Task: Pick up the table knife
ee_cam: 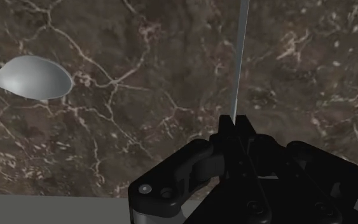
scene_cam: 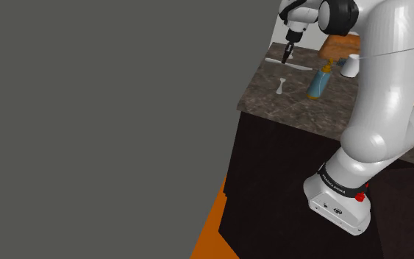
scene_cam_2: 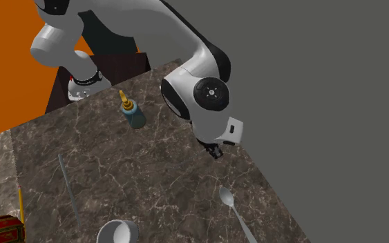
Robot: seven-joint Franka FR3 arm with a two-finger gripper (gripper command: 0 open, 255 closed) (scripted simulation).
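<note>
The black gripper (ee_cam: 236,125) is pressing its fingers together on the table knife (ee_cam: 240,63), clamping across its narrow width, so the thin pale blade is running straight out ahead of them over the dark marble countertop (ee_cam: 139,51). I judge this hold is meant for a straight lift, but I cannot tell whether the knife is clearing the stone. Near it a metal spoon (ee_cam: 34,77) is lying flat, apart from the fingers. Farther off, a blue squeeze bottle (scene_cam: 318,82) is standing upright, well clear of the lift.
</note>
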